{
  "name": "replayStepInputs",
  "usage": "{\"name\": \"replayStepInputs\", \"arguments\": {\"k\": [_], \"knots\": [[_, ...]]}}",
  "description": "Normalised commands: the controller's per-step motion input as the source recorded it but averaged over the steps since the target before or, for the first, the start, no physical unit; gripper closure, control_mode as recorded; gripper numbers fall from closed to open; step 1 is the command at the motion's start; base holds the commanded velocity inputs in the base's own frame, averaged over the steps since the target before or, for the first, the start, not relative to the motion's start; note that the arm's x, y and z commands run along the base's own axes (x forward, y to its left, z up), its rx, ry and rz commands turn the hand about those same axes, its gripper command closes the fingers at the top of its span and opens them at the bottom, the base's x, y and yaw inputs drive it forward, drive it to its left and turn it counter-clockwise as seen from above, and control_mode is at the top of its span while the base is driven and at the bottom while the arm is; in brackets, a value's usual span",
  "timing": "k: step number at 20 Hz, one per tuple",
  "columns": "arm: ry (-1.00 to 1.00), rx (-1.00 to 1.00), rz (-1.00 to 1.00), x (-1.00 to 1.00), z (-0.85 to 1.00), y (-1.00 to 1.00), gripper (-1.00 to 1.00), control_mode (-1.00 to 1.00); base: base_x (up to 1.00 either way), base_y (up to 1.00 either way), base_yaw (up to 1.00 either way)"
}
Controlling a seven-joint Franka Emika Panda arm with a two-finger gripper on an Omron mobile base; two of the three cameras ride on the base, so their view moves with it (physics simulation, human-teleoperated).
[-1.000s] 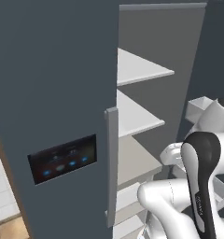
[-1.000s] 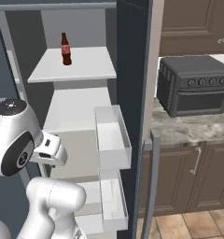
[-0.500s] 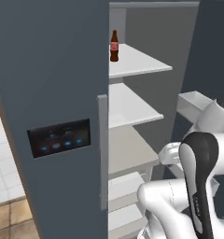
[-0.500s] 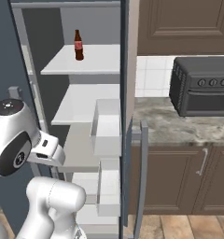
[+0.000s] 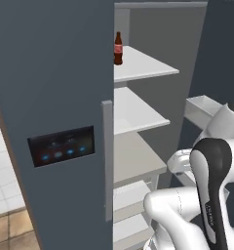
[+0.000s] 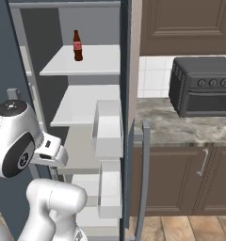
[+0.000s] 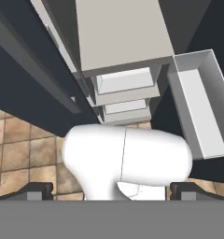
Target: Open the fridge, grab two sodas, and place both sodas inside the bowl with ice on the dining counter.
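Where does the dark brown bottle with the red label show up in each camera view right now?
Left base view: bottle top centre, at the inner end of the fridge's top shelf.
Right base view: upper left, on that same shelf.
Hand view: not in it.
Shared landmark: the white top shelf.

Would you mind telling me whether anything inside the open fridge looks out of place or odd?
Nothing is spilled or askew. The fridge stands open, with one dark brown bottle upright on its top shelf. The oddity: no red soda cans sit on the visible shelves.
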Motion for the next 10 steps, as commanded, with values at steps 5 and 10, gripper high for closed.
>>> {"name": "replayStepInputs", "arguments": {"k": [5, 10], "knots": [[0.00, 0.00, 0.00, 0.00, 0.00, 0.00, -1.00, 1.00, 0.70, 0.00, -0.04], [-0.12, -0.03, 0.01, 0.13, 0.19, 0.00, -1.00, -1.00, 0.08, 0.00, 0.00]]}}
